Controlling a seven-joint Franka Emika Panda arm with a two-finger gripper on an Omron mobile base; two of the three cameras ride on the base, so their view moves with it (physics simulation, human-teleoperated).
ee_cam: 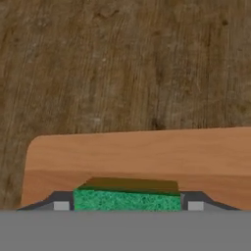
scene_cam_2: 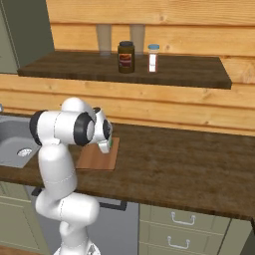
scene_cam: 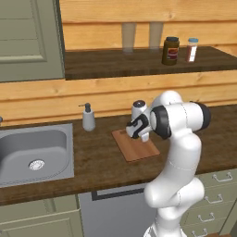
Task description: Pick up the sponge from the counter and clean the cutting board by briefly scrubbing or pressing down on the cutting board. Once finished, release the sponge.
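Note:
The green sponge (ee_cam: pixel 127 200) with its yellowish layer rests on the reddish-brown cutting board (ee_cam: pixel 137 157), close to the board's edge. My gripper (ee_cam: pixel 128 206) points down over it, one dark fingertip (ee_cam: pixel 61 206) tight by each end of the sponge; whether they still press it I cannot tell. From the left base view the hand (scene_cam: pixel 144 138) stands low over the board (scene_cam: pixel 139 152) on the dark counter (scene_cam: pixel 97 157). In the right base view a sliver of green sponge (scene_cam_2: pixel 110 144) peeks out beside the hand above the board (scene_cam_2: pixel 94 160).
A grey soap dispenser (scene_cam: pixel 88 118) stands left of the board, and the steel sink (scene_cam: pixel 34 155) is set into the counter further left. On the upper shelf stand a dark jar (scene_cam: pixel 170 51) and a small bottle (scene_cam: pixel 192 50).

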